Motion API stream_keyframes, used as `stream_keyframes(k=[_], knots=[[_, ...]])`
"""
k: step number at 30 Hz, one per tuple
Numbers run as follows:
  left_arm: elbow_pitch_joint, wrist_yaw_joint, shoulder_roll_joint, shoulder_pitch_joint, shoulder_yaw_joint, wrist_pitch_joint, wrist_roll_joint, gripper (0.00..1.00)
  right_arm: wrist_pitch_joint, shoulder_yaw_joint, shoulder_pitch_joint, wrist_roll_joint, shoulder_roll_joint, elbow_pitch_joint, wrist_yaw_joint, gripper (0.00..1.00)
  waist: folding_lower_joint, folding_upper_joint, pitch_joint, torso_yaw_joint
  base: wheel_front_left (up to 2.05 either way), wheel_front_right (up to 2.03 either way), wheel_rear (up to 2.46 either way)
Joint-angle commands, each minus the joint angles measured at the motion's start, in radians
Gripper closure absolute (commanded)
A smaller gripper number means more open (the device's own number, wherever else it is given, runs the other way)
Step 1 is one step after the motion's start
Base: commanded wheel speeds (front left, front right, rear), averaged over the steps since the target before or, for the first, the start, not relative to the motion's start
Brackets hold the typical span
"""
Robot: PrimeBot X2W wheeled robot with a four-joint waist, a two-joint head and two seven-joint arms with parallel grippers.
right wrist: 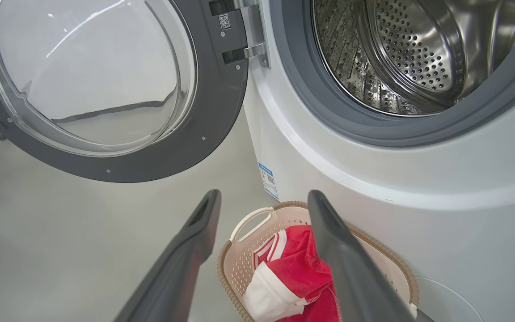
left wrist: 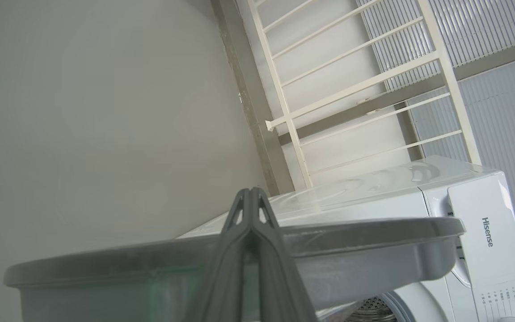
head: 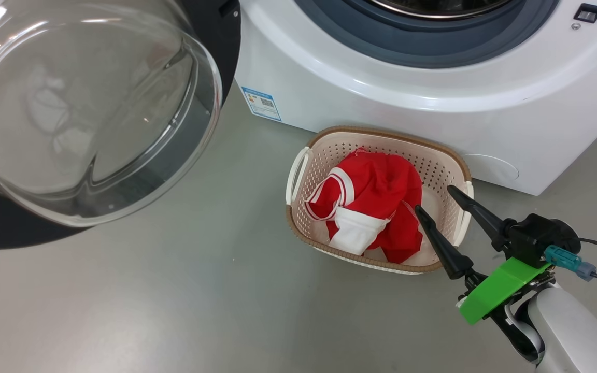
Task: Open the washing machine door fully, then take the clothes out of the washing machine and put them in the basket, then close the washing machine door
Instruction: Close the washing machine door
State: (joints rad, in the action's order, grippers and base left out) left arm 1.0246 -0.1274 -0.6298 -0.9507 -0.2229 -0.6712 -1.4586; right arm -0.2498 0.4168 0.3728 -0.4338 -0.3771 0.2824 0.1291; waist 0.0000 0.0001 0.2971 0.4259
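**Door swing: push from the far rim**

Right gripper [head: 432, 198]: fingers spread wide, gripping nothing, over the basket [head: 381, 133] rim. The clothes [head: 376, 197] lie inside it, at the foot of the washer [head: 381, 98]. Left gripper [left wrist: 251, 193]: fingers pressed together, empty, tips at the grey edge of the open door [head: 96, 114]. I can't tell whether they touch it.

I'd push with the shut left fingers on the rim far from the hinge, follow the arc, and draw the right arm back out of the door's path.

The drum [right wrist: 418, 58] looks bare where I see it, but its right side is cut off. The door's left edge is cropped too.
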Motion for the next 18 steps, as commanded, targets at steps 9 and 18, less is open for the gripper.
stream_keyframes(k=[9,18], knots=[[-0.132,-0.003,-0.041,0.07,0.016,-0.145,-0.033,1.0,-0.012,0.018,0.015,0.003,0.005,-0.016,0.002,0.0,0.0,-0.0001,-0.016,0.005,0.0,0.0,0.0],[-0.283,-0.003,-0.029,0.157,0.028,-0.301,-0.088,1.0,-0.012,0.011,0.0,0.0,0.008,-0.017,0.002,0.0,0.0,-0.0001,-0.044,0.012,0.0,0.0,0.0]])
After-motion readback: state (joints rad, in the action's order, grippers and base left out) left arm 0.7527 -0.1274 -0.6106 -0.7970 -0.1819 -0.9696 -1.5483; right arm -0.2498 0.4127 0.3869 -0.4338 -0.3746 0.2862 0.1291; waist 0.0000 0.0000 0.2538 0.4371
